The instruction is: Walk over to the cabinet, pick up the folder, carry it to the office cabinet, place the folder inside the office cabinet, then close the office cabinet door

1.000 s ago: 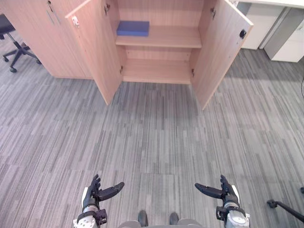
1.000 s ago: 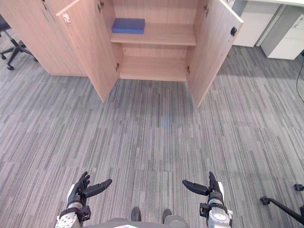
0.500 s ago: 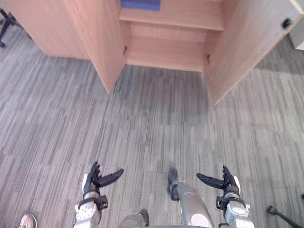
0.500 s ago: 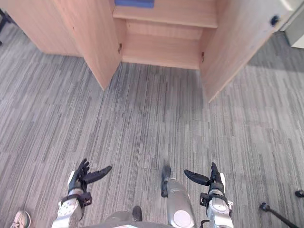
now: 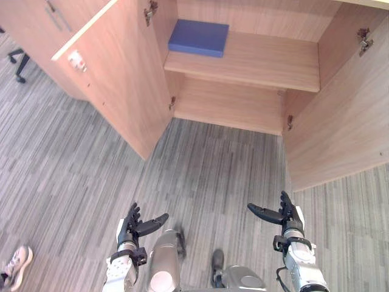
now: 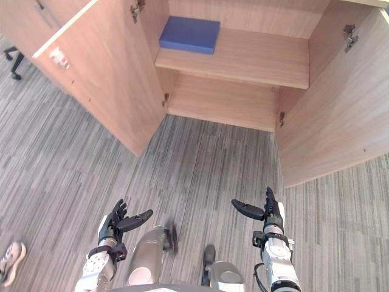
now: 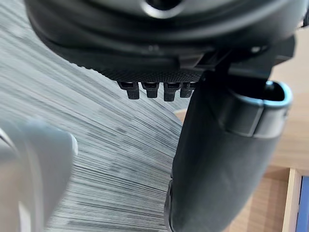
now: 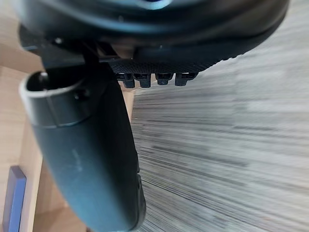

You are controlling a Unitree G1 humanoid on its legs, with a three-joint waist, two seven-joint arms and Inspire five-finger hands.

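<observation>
A flat blue folder (image 5: 199, 37) lies on the left end of the upper shelf (image 5: 267, 61) inside the wooden cabinet, whose two doors stand wide open. A sliver of the folder (image 8: 13, 198) also shows in the right wrist view. My left hand (image 5: 132, 227) and right hand (image 5: 285, 216) hover low over the carpet, well short of the cabinet, fingers straight, thumbs pointing inward, nothing in either. The wrist views show each thumb (image 7: 217, 159) (image 8: 91, 154) standing out from the straight fingers.
The left door (image 5: 118, 79) swings out towards me on the left, the right door (image 5: 346, 121) on the right. The lower compartment (image 5: 234, 103) is bare. A person's shoe (image 5: 13, 266) rests on the grey carpet at the far lower left. An office chair base (image 5: 15, 58) stands far left.
The camera has advanced towards the cabinet, which now looms larger and nearer, with the folder in full sight again. Both hands stay open and low as before.
</observation>
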